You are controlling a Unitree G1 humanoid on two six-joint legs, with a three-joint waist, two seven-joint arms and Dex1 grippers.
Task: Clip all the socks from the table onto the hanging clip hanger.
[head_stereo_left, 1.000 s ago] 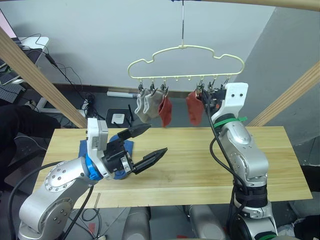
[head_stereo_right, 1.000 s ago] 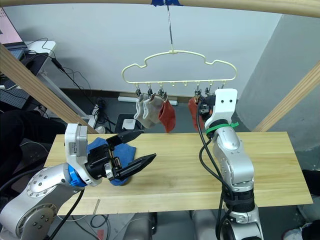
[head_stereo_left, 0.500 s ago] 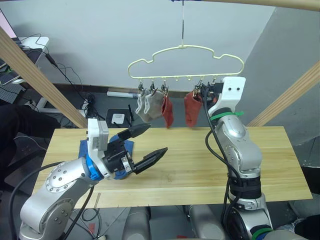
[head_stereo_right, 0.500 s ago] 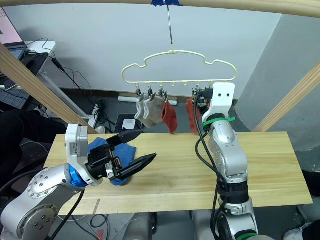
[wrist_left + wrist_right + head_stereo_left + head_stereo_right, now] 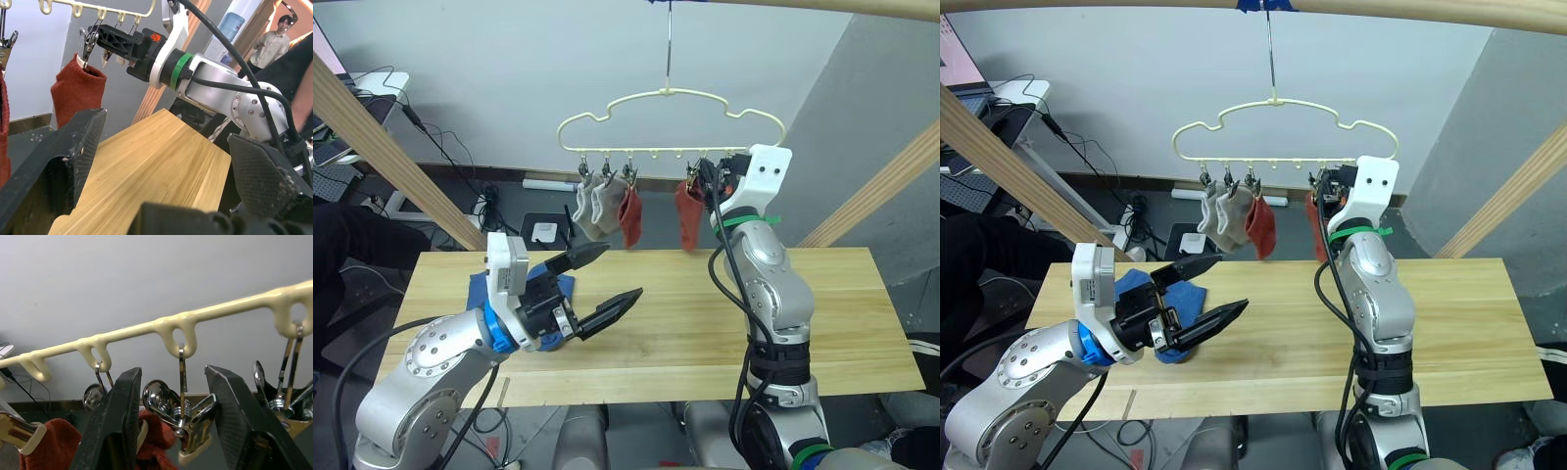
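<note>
The pale yellow cloud-shaped wire clip hanger (image 5: pixel 668 122) hangs by its metal hook above the far edge of the long light-wood plank table (image 5: pixel 705 323), carrying two light grey knit ankle socks (image 5: pixel 594 206) and two rust red ones (image 5: pixel 631 217), the second red sock (image 5: pixel 688 220) at about three o'clock from the first. The right gripper (image 5: pixel 171 426) is raised to the hanger's lower bar, its black fingers parted with a small silver clip (image 5: pixel 182 418) hanging between them, not yet squeezed. The left gripper (image 5: pixel 597 289) hovers over the table near its left end, spread wide and holding nothing; the blue knit socks (image 5: pixel 550 284) lie crumpled on the wood just behind it, at roughly nine o'clock from its fingertips. Those socks look light, limp and easily bunched, so they would probably sag and fold when lifted; a pinch at the cuff edge should leave a flap of fabric free to feed into a clip. The hanger swings freely, so pressing on a clip is likely to push it aside.
</note>
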